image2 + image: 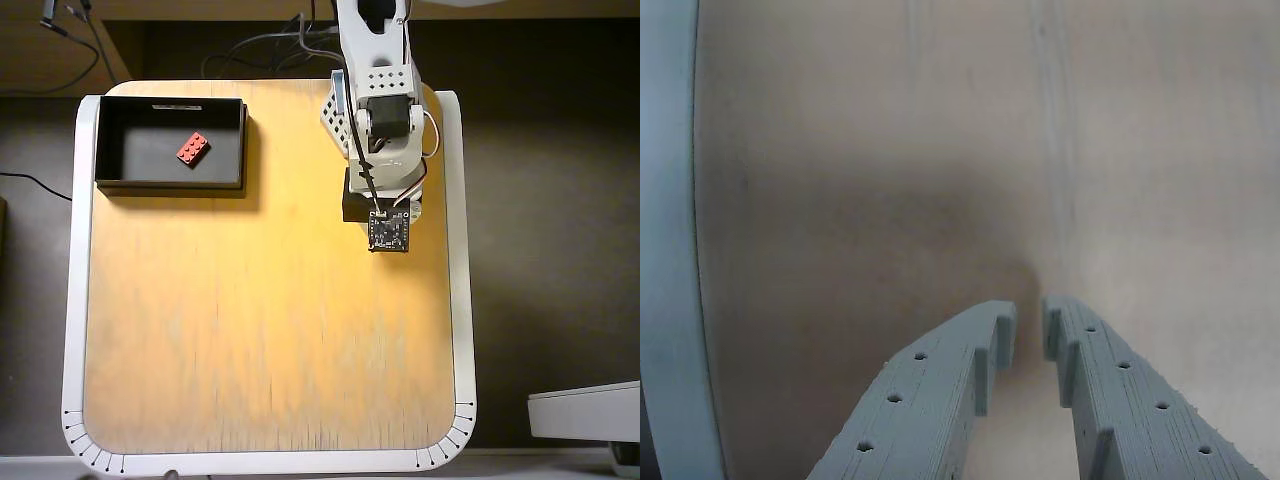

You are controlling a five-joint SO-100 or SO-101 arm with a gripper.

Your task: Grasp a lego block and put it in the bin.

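The red lego block [193, 148] lies flat on the dark floor of the black bin [140, 152], which stands at the table's back left corner in the overhead view. The arm [380, 130] is folded at the back right, well away from the bin, and its own body and wrist camera board hide the gripper from above. In the wrist view, my gripper [1030, 325] hangs just above bare wood. Its grey fingers [940, 390] are nearly together with only a narrow slit between the tips, and nothing is held. The block and bin are out of the wrist view.
The wooden table [260, 320] has a raised white rim [72, 300] on its left, right and front sides; the rim shows at the left of the wrist view [665, 250]. Cables [260, 60] run behind the table's back edge.
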